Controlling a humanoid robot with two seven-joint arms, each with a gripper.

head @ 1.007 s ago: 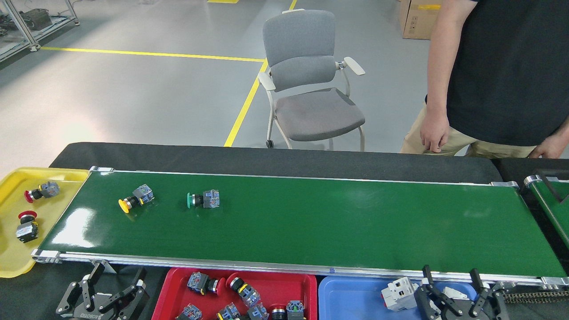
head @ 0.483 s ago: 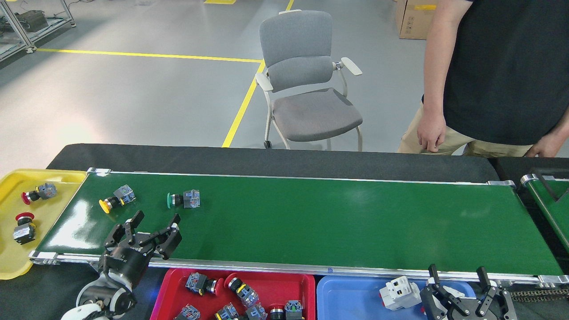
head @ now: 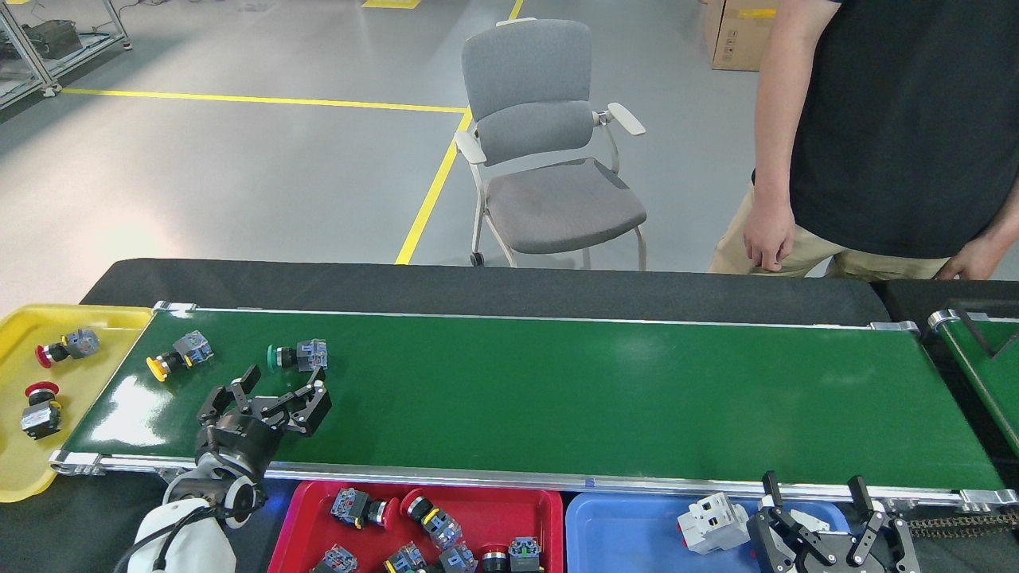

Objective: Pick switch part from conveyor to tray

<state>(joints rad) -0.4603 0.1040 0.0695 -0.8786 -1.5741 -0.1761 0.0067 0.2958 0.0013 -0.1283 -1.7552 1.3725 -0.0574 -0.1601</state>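
Left gripper (head: 285, 380) over the green belt (head: 557, 390), fingers spread apart, empty. Just beyond its fingertips, a green-capped switch (head: 298, 356) lying on its side; farther to its left, a yellow-capped switch (head: 179, 355). Red tray (head: 549, 509) near its wrist, below the rail. Right gripper (head: 812, 487) over the blue tray (head: 621, 525), fingers apart, beside a white part (head: 707, 523).

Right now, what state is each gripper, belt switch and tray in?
Left gripper: open, over the belt, holding nothing.
Right gripper: open, over the blue tray.
Green switch: lying on the conveyor.
Yellow switch: lying on the conveyor.
Red tray: holds several switches.
Yellow tray: holds two switches.
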